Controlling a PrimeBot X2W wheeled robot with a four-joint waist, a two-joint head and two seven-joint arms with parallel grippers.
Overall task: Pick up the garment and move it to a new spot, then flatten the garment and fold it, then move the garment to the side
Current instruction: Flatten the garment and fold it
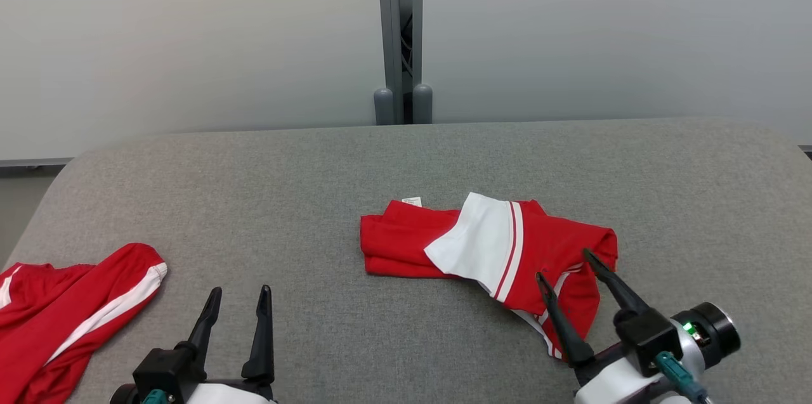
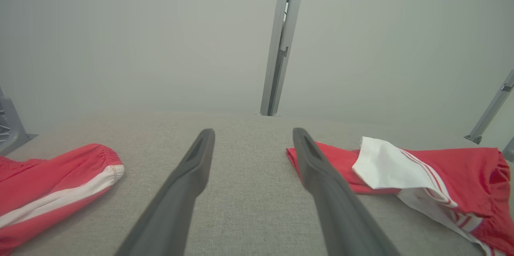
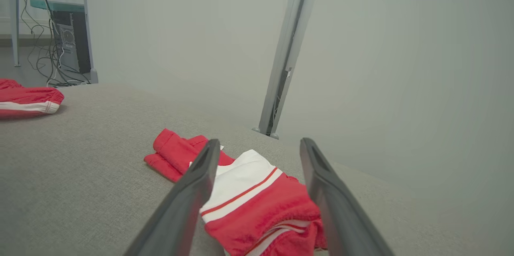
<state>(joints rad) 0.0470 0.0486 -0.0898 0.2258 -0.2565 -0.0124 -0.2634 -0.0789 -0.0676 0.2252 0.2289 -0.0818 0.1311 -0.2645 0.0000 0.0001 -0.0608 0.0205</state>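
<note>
Head view: garment [image 1: 501, 245] sits mid-desk [image 1: 285, 169], long axis left–right, its loose end under the right gripper [image 1: 563, 263], whose jaws are wide and empty. Left gripper [image 1: 241, 290] is also wide and well apart from it. Left wrist view: garment [image 2: 453, 167] lies off to the right. Right wrist view: garment [image 3: 257, 207] is dead ahead, running away leftward — right arm is nearer.

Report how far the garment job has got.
Done: nothing certain; the red-and-white garment lies rumpled on the table. In hand: the open right gripper is poised at its near end, gripping nothing; the left gripper is open too. Left: lifting, flattening, folding, moving aside.
</note>
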